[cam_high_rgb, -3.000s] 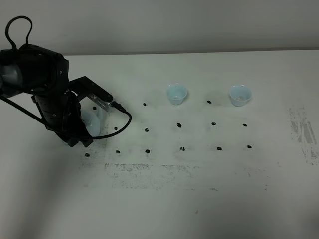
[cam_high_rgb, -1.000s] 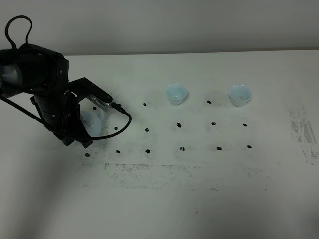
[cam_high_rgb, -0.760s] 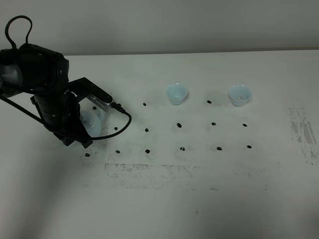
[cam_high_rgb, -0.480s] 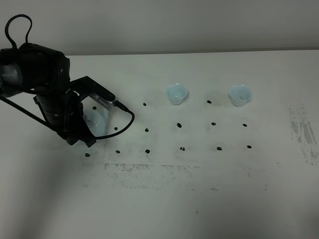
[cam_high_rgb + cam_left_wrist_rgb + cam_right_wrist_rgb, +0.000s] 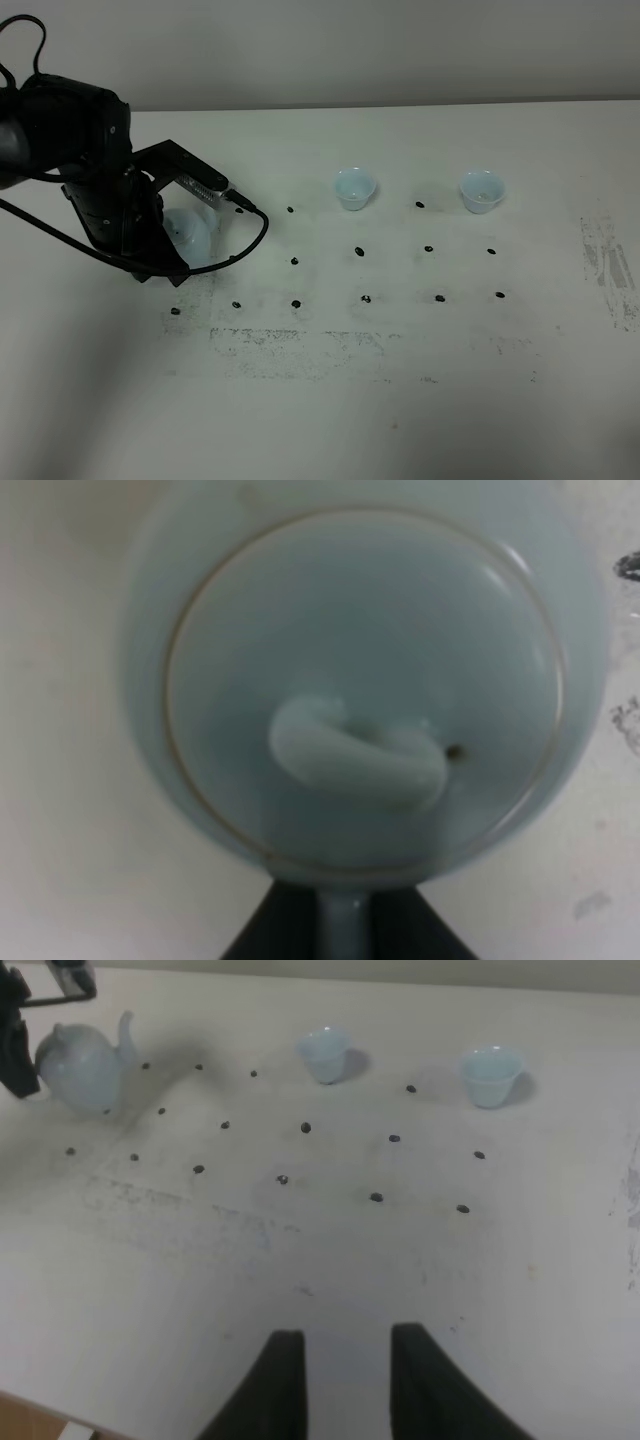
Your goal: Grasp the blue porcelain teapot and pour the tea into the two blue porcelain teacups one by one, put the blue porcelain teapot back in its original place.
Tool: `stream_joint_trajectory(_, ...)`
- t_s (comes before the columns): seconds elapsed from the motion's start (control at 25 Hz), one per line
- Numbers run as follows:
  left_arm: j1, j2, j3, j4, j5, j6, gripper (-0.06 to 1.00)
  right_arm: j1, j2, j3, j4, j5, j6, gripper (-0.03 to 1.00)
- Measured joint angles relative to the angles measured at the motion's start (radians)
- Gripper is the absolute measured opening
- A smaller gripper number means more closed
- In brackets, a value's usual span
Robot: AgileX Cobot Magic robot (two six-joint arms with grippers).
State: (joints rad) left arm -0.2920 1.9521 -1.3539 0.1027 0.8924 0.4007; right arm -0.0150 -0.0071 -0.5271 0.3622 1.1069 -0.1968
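Note:
The blue porcelain teapot [image 5: 190, 238] is at the table's left, half covered by my left arm [image 5: 100, 180]. From above, its lid and knob [image 5: 355, 755] fill the left wrist view. My left gripper [image 5: 345, 935] is shut on the loop handle. The right wrist view shows the teapot [image 5: 85, 1068] with its spout pointing up. The two blue porcelain teacups [image 5: 354, 188] [image 5: 480, 190] stand upright in the far row, apart from each other, and their insides look pale. The tea is hidden under the lid. My right gripper [image 5: 345, 1380] hangs over the near table, fingers parted, holding nothing.
Rows of small black dots [image 5: 361, 252] mark the white table [image 5: 400, 400] between the teapot and the cups. Grey scuff patches lie near the front [image 5: 300, 345] and at the right edge [image 5: 610, 265]. A black cable [image 5: 250, 235] loops off the left arm.
My left arm has risen and shifted slightly away from the table front, carrying the teapot with it. The cups and the right gripper have not moved.

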Motion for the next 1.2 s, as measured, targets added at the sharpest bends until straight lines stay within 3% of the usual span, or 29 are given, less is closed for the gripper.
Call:
stream_joint_trajectory(0.44,-0.019,-0.019,-0.102,-0.020,0.172,0.256,0.10,0.000,0.000,0.000,0.000,0.000,0.000,0.24)
stream_joint_trajectory(0.64,-0.032,-0.020,-0.107,-0.054,0.161,0.338,0.10,0.000,0.000,0.000,0.000,0.000,0.000,0.24)
stream_joint_trajectory(1.2,-0.032,-0.012,-0.139,-0.045,0.046,0.470,0.10,0.000,0.000,0.000,0.000,0.000,0.000,0.24)
